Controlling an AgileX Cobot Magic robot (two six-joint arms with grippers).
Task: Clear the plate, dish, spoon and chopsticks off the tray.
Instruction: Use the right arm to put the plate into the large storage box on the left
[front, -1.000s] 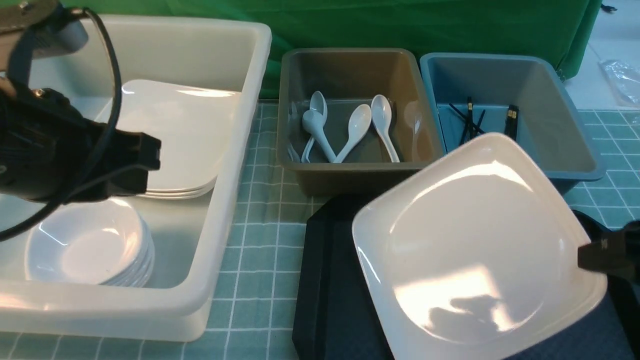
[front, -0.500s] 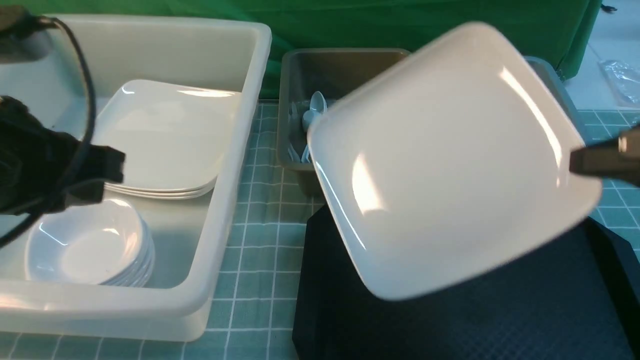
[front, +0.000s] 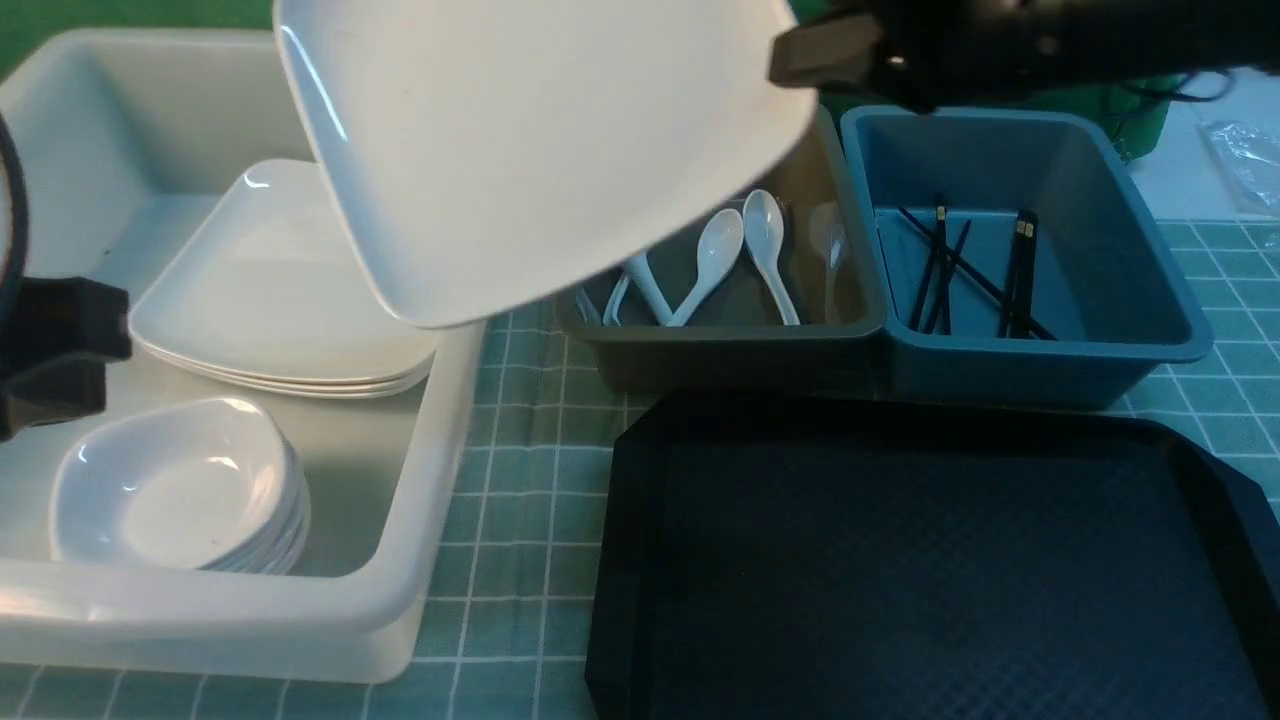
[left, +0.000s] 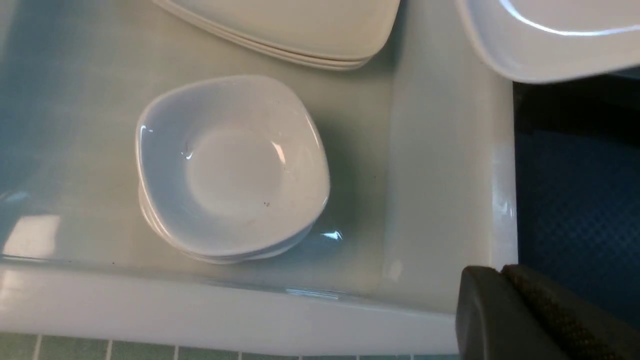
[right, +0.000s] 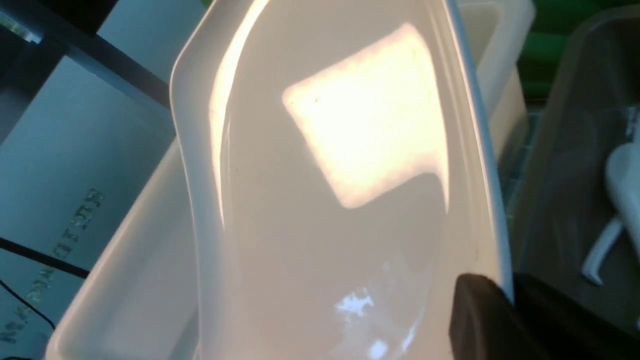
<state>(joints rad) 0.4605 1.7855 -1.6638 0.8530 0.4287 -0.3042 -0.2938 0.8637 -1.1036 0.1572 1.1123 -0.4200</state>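
Note:
My right gripper (front: 800, 50) is shut on the rim of the large white square plate (front: 540, 150). It holds the plate tilted in the air above the white tub's right wall. In the right wrist view the fingertips (right: 480, 300) pinch the plate (right: 340, 175) at its edge. The black tray (front: 920, 560) lies at the front right, showing only its textured surface. White spoons (front: 720, 250) lie in the brown tub and black chopsticks (front: 940, 265) in the blue tub. A stack of small dishes (front: 180, 490) sits in the white tub. My left gripper (front: 60, 350) is shut on nothing, above the tub's corner (left: 500, 272).
The white tub (front: 440, 450) stands at the left and also holds a stack of square plates (front: 260, 310). The brown tub (front: 720, 345) and the blue tub (front: 1040, 350) stand side by side behind the tray. A checked green mat covers the table.
My right gripper has lifted the plate off the tray and carried it up and to the left, over the white tub's edge. My left arm has drawn back to the left.

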